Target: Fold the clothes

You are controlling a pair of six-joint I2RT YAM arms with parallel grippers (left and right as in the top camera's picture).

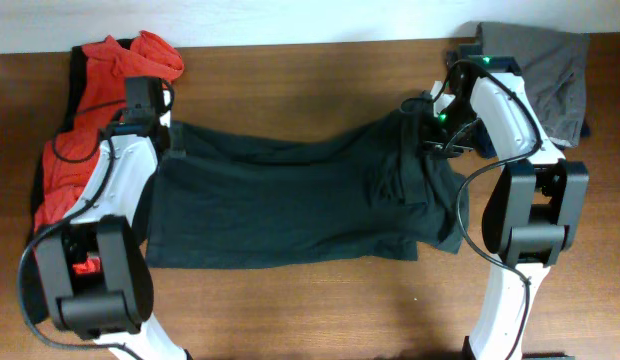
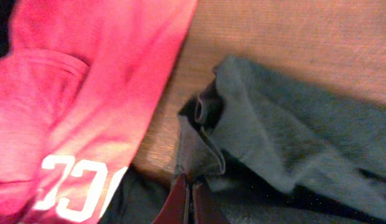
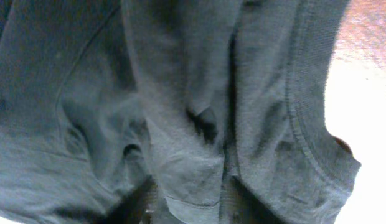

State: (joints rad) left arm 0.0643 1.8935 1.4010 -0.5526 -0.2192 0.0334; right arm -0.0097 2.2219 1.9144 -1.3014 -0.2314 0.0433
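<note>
Soft garments on wood-grain worktop [image 1: 320, 70]. Dark T-shirt [image 1: 280, 205] spread wide across centre: matte knit, right end bunched in thick folds, left corner puckered. Red T-shirt [image 1: 95, 100] heaped at left edge, white block letters showing. Left tool [image 2: 189, 186] clenched, pinching dark T-shirt's rumpled corner. Right tool [image 1: 433, 132] at folds, fabric fills its camera; grip, cannot tell. Grey garment [image 1: 550, 65] crumpled at far right corner.
</note>
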